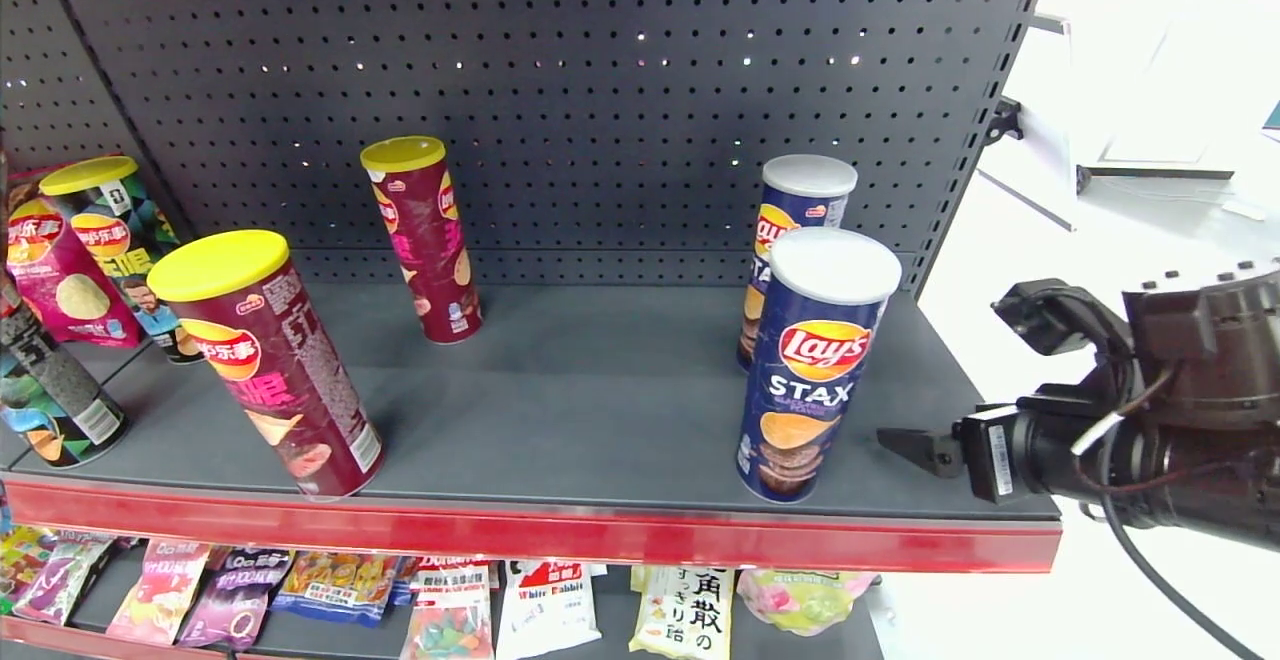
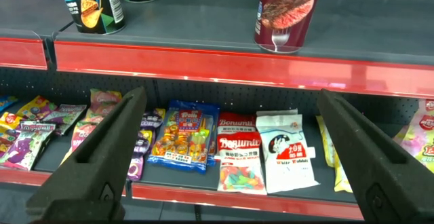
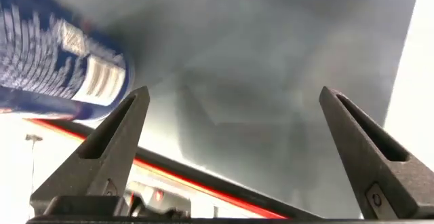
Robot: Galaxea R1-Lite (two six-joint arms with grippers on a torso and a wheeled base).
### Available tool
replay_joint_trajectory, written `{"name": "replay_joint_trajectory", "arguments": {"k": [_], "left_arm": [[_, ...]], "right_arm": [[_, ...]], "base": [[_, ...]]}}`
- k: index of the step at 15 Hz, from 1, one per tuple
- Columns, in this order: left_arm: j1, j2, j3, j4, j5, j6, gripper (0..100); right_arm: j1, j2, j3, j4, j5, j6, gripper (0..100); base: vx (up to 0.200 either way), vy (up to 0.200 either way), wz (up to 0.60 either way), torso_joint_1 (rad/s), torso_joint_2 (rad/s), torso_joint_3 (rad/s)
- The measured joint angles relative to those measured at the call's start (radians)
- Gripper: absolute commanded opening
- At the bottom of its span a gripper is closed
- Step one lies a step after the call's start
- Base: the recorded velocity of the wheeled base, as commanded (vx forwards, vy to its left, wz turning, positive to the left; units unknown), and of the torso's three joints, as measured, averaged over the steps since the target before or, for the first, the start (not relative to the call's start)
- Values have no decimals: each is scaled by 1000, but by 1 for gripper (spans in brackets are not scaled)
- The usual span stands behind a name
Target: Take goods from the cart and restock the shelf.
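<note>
The right gripper (image 3: 234, 95), wide open and empty, sits just right of the blue chip can (image 1: 815, 370), upright at the shelf's (image 1: 600, 420) near edge, likely fronted for shoppers; the left gripper (image 2: 232, 95), equally spread and empty, faces candy bags (image 2: 230, 153) below.

Light diffuse, even — shelf deck (image 1: 600, 410) ahead of the right gripper (image 3: 234, 94) shows only faint soft shadow at the foot of the blue can (image 1: 815, 360), thin glossy streak along the red lip (image 1: 560, 532). The room (image 1: 1150, 30) on the gripper's outer side is blown out white; bright pinpoints leak through the pegboard (image 1: 600, 90) beyond it. Shelf lines bow near head-view borders — wide-lens distortion.
</note>
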Motion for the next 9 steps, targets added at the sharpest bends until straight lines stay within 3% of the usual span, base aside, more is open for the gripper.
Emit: {"name": "replay_joint_trajectory", "arguments": {"k": [6, 9], "left_arm": [[0, 0, 0, 0, 0, 0, 100], [0, 0, 0, 0, -1, 0, 100]], "right_arm": [[-115, -333, 217, 6, 24, -92, 100], [-240, -562, 315, 14, 128, -157, 100]], "base": [[0, 0, 0, 0, 0, 0], [0, 0, 0, 0, 0, 0]]}}
